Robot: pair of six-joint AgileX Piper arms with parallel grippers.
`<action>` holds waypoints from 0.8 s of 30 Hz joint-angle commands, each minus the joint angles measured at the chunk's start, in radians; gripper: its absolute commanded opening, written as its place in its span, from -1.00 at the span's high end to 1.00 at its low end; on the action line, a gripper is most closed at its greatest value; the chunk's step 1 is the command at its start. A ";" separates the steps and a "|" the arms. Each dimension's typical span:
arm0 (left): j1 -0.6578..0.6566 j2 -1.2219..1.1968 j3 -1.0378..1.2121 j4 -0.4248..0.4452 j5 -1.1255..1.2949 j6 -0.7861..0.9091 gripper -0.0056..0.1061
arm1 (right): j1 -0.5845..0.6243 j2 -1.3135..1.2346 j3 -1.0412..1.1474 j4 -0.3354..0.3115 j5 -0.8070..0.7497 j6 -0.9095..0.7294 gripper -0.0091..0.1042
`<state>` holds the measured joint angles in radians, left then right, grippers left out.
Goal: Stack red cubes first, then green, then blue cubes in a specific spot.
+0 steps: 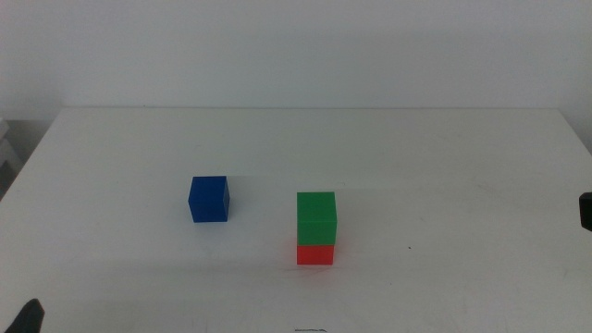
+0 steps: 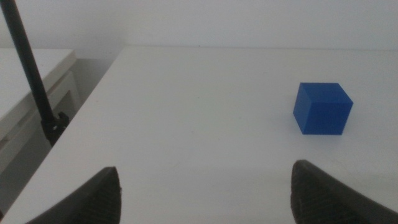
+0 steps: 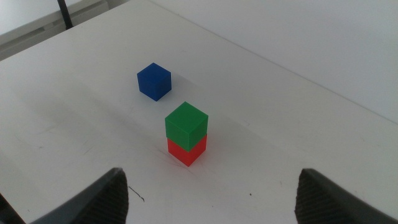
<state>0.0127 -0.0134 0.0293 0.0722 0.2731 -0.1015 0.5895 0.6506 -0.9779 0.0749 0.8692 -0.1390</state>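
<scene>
The green cube [image 1: 316, 218] sits on the red cube [image 1: 315, 254], the blue cube [image 1: 209, 199] lies apart to their left, ahead of the wide-open, empty left gripper [image 2: 205, 190] and right gripper [image 3: 211, 193].

A bright green cube [image 1: 316, 218] sits on a red cube [image 1: 314, 254], both plain and matte, on a white table [image 1: 416, 157]. Left of the green cube stands a deep-blue cube [image 1: 209, 199], also unpatterned, its side faces a shade darker than its top. Behind the table the wall [image 1: 296, 46] is a pale off-white. The left gripper [image 2: 205, 193] and right gripper [image 3: 211, 196] show dark, near-black jaws. Beyond the blue cube, a black pole [image 2: 31, 74] rises at the table's edge.
</scene>
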 commanded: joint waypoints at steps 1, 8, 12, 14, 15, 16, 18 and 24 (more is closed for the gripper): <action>-0.018 -0.001 -0.013 -0.007 -0.068 -0.002 -0.78 | -0.006 0.003 -0.023 -0.001 -0.068 -0.016 -0.67; -0.195 0.354 -0.286 0.004 0.040 -0.002 -0.78 | -0.006 0.003 -0.023 -0.002 -0.068 -0.016 -0.67; -0.244 0.624 -0.522 0.048 0.107 -0.001 -0.78 | -0.006 0.003 -0.023 -0.002 -0.068 -0.016 -0.67; -0.251 0.735 -0.624 0.050 0.152 -0.001 -0.78 | -0.006 0.003 -0.023 -0.002 -0.068 -0.016 -0.67; -0.251 0.793 -0.679 0.051 0.185 -0.001 -0.78 | -0.006 0.003 -0.023 -0.002 -0.068 -0.016 -0.67; -0.249 0.848 -0.732 0.058 0.226 -0.001 -0.78 | -0.006 0.003 -0.023 -0.002 -0.068 -0.016 -0.67; -0.249 0.940 -0.835 0.064 0.301 -0.001 -0.78 | -0.006 0.003 -0.023 -0.002 -0.068 -0.016 -0.67; -0.249 1.187 -1.078 0.034 0.488 -0.001 -0.78 | -0.006 0.003 -0.023 -0.002 -0.068 -0.016 -0.67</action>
<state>-0.2331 1.1431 -0.9767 0.1158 0.7670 -0.1015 0.5895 0.6506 -0.9779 0.0749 0.8692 -0.1390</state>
